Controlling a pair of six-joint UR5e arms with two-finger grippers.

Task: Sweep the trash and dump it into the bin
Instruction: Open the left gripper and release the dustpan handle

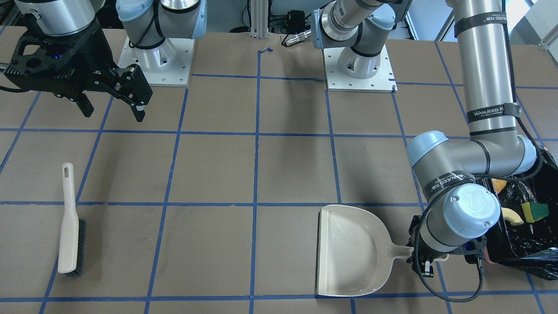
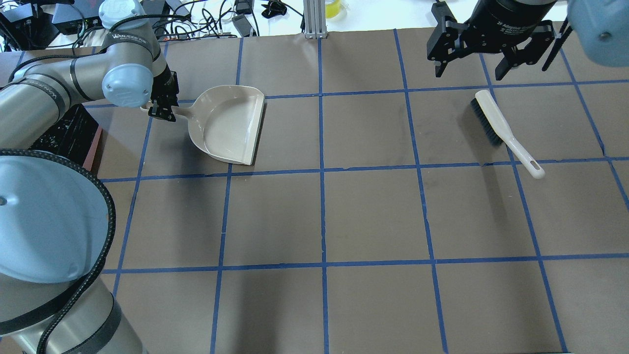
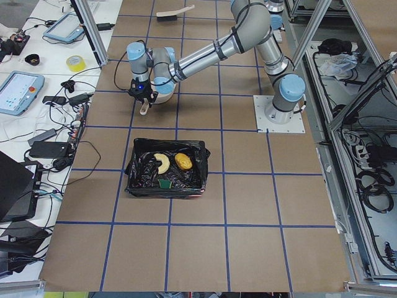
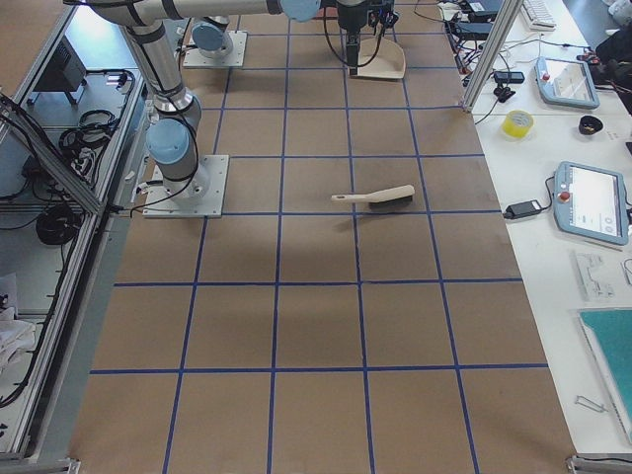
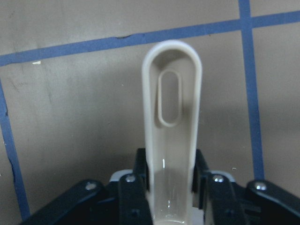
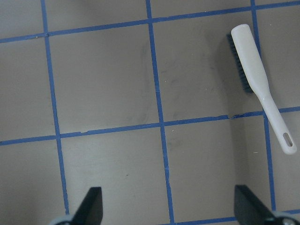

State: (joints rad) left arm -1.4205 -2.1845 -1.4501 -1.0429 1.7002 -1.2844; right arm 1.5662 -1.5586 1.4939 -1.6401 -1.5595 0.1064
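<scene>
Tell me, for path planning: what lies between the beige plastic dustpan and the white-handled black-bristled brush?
Nothing: just bare brown table with blue tape lines, per the overhead view.

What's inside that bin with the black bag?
Three pieces lie in the bin: an amber-yellow lump, a curved tan-and-white piece and a yellow sponge with a green side. Whatever might sit under them is hidden.

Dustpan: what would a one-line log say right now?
left fingers: shut on dustpan | dustpan: empty, on table | right fingers: open, aloft | brush: lying free | trash: in bin
</scene>
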